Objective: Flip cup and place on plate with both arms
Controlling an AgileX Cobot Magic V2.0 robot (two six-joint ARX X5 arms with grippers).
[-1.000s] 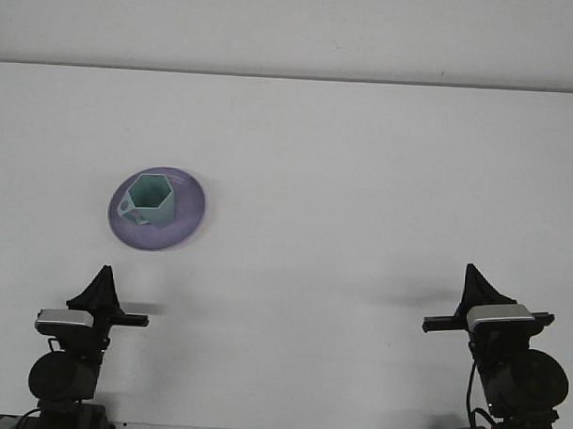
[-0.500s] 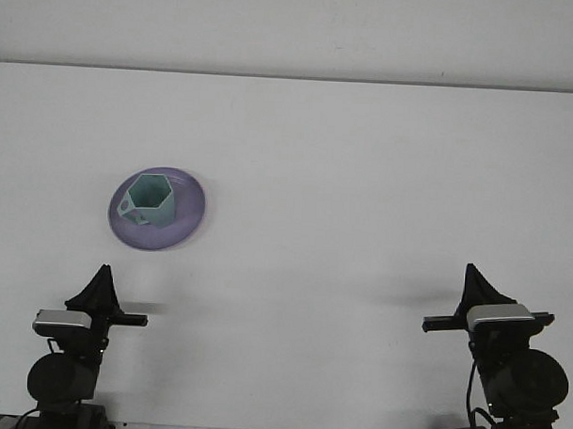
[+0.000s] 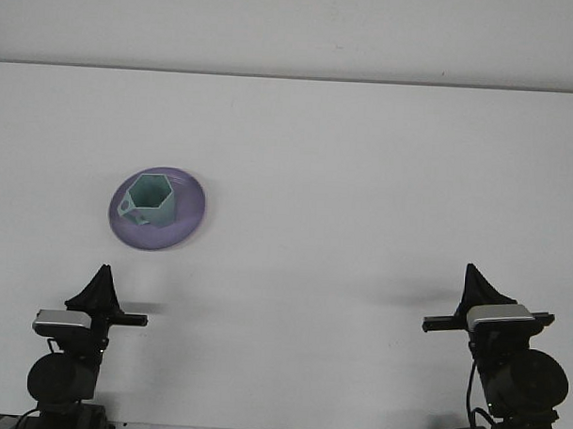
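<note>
A mint-green hexagonal cup (image 3: pixel 151 198) stands on the purple plate (image 3: pixel 190 217) at the left of the white table. Its mouth faces up and its handle points to the front left. My left gripper (image 3: pixel 103 272) sits low near the table's front edge, well in front of the plate. Its fingers meet in one black point, shut on nothing. At the front right my right gripper (image 3: pixel 471 272) rests the same way, shut and empty, far from the cup.
The white table (image 3: pixel 363 180) runs back to a pale wall. Both arm bases and their wrist cameras stand at the front corners.
My left arm has not moved. The right arm, cup and plate have not moved.
</note>
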